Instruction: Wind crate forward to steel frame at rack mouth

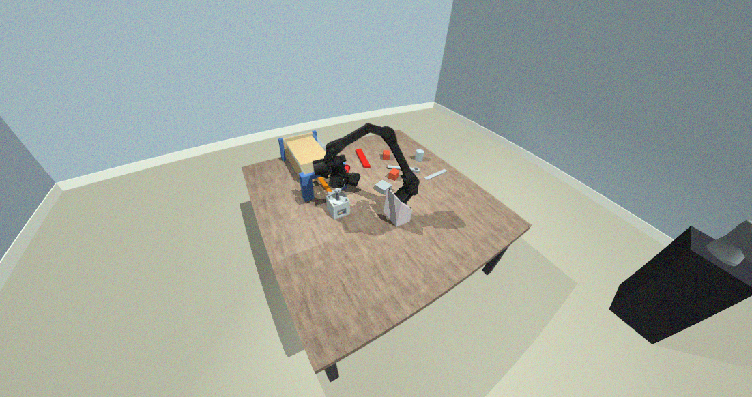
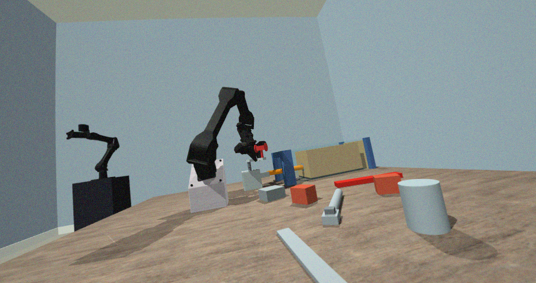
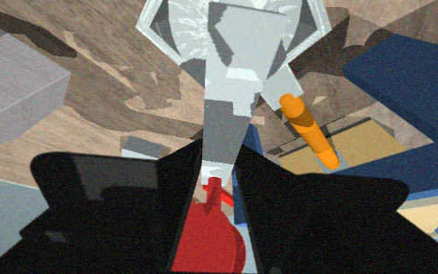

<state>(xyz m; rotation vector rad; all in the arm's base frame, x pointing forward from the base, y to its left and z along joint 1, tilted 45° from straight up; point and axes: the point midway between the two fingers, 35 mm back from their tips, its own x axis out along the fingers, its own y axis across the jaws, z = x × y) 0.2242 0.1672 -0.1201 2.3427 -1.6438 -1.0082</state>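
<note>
My gripper is shut on the red knob of the winch handle. The handle's grey crank arm reaches from the knob over the pale grey winch. Its shaft stands upright at the winch top; the hole is hidden, so how deep the key sits cannot be told. The tan crate sits flat in the cubby, behind the blue front frame, with a gap. An orange strap piece runs between winch and crate.
A pale angled block stands at the arm base. A grey block, red cubes, a red bar, a grey tool, a flat bar and a cylinder lie or stand beyond.
</note>
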